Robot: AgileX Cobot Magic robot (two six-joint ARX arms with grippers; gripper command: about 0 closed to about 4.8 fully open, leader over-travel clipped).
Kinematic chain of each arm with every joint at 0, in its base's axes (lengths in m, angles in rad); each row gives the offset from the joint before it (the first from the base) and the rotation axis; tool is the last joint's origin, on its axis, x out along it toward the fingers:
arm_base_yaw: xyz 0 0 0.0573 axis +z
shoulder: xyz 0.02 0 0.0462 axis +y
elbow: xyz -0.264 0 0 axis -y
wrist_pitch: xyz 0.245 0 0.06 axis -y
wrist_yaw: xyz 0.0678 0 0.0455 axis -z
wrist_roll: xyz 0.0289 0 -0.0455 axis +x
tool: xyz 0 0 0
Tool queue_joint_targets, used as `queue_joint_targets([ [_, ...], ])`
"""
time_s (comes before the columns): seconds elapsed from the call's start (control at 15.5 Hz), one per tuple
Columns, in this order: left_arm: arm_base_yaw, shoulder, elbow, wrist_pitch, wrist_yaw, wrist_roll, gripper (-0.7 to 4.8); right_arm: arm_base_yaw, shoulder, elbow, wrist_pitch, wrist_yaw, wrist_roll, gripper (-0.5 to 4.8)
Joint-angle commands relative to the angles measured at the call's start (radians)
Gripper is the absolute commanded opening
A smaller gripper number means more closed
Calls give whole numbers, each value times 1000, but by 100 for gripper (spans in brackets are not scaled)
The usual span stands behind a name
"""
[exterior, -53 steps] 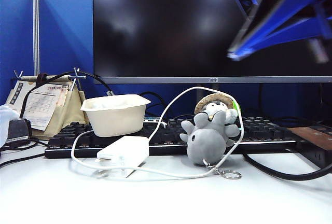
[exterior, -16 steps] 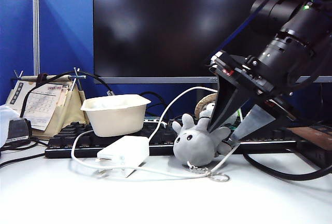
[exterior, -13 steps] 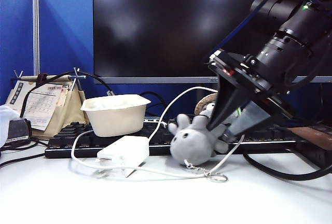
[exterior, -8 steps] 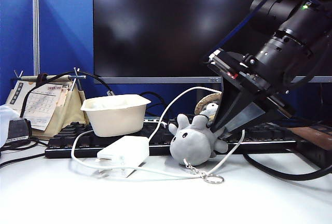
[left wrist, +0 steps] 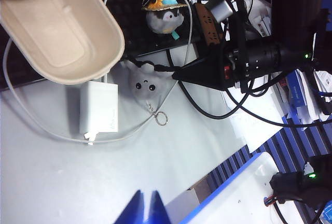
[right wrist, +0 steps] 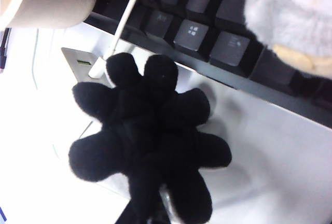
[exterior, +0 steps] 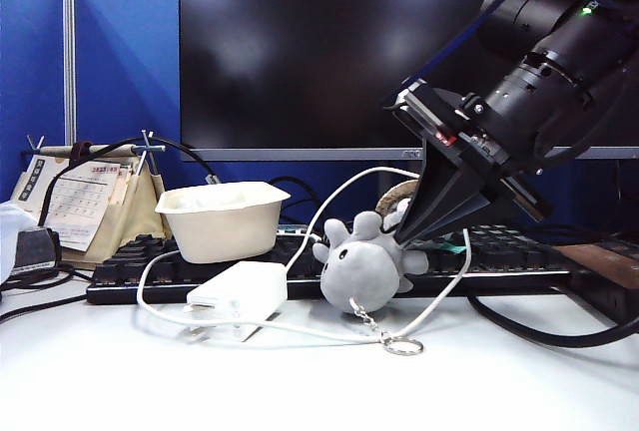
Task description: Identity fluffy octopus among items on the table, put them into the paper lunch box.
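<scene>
1. Fluffy octopus [exterior: 361, 269], a light-grey plush, sits on the white table [exterior: 300, 381] just in front of the black keyboard [exterior: 140, 263], to the right of the paper lunch box [exterior: 222, 219].
2. Right gripper [exterior: 404, 236] reaches down from the upper right, and its dark fingers are pinched together on the back of the plush's upper side. It looks tipped and partly raised, though I cannot tell whether it is clear of the table.
3. Left gripper [left wrist: 146, 209] hovers high above the table, well away from the lunch box. Only its blue finger tips show, close together; whether they are fully closed I cannot tell.
4. Progress, as I judge it: the octopus is picked out and gripped, but not yet carried. The lunch box holds a whitish, rounded thing. Lifting, moving across and releasing remain.
5. Octopus leans left toward the lunch box, stubby limbs fanned upward, eyes facing forward. Its long axis slants from lower left up to the gripper.
6. Keyring [exterior: 402, 346] hangs on a chain from the plush and rests on the table, in front of the plush.
7. White power adapter [exterior: 239, 289] lies directly in front of the lunch box.
</scene>
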Motion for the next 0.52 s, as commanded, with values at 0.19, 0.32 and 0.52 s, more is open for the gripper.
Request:
queue_joint_targets([
  [0.19, 0, -2, 4, 5, 10, 5, 30, 1, -6, 32, -6, 20, -2, -6],
  [0.32, 0, -2, 4, 4, 10, 5, 30, 1, -8, 51, -66, 71, -2, -6],
  [0.52, 0, -2, 4, 4, 9, 5, 30, 1, -66, 55, -173, 90, -38, -6],
])
